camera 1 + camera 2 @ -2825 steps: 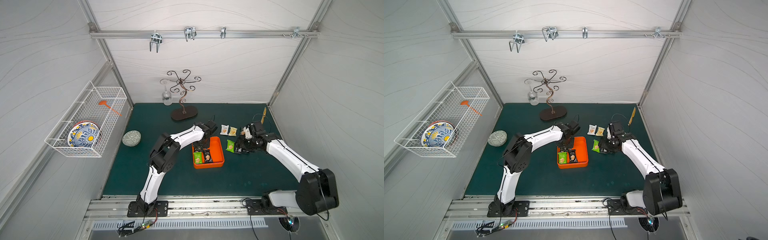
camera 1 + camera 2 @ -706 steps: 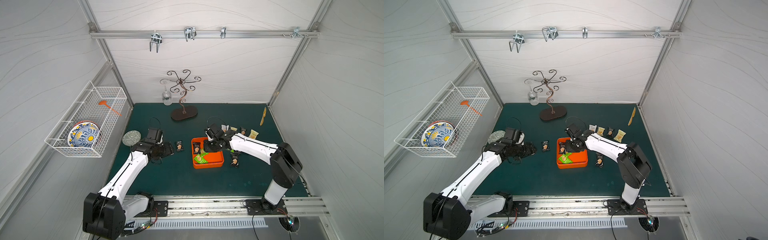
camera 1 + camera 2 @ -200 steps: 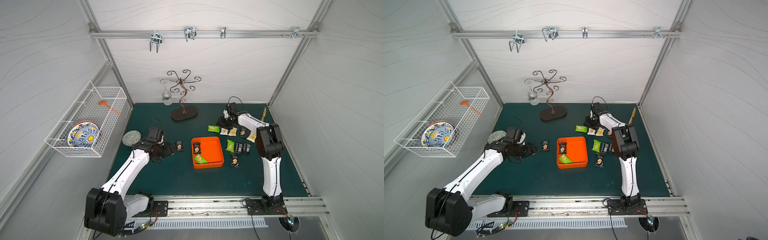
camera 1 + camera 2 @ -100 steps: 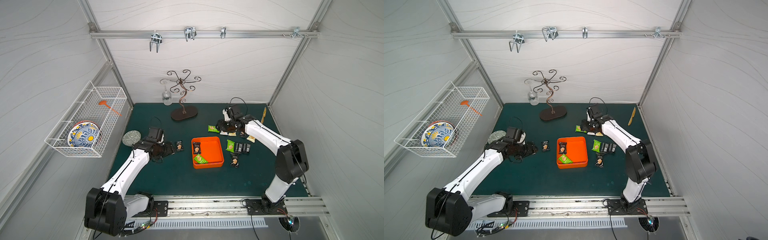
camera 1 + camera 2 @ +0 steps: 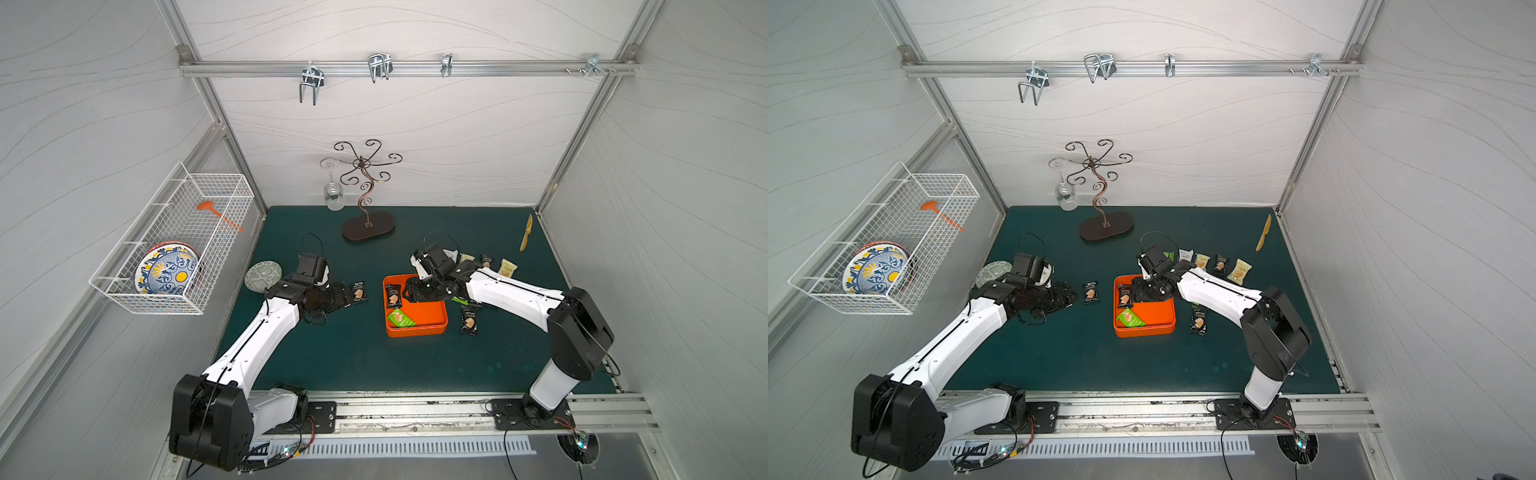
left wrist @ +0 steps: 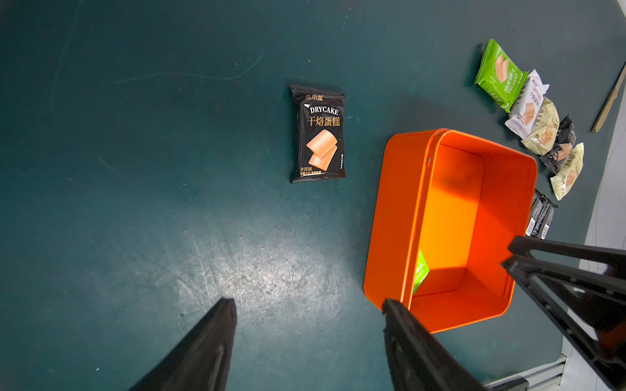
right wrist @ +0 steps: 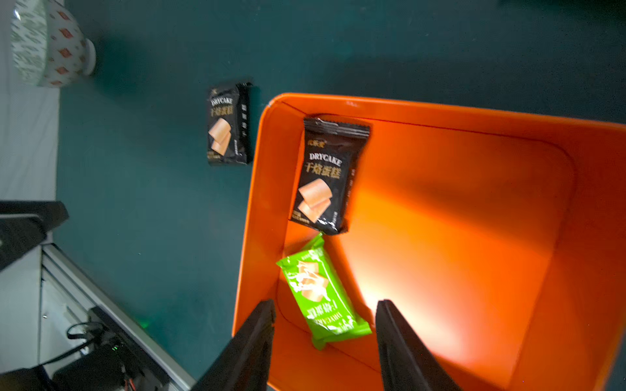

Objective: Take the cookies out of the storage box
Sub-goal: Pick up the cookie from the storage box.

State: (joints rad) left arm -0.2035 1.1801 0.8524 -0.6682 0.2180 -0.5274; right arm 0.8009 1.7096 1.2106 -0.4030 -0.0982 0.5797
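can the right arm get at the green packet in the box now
Probably yes: the right gripper hangs open over the box, the green packet lies uncovered below it, and the black packet sits beside, not on it.

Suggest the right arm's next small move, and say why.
Probably lower the right gripper onto the green packet and close: its open jaws frame that packet in the wrist view, and it and the black packet are the only ones lying in the orange box.
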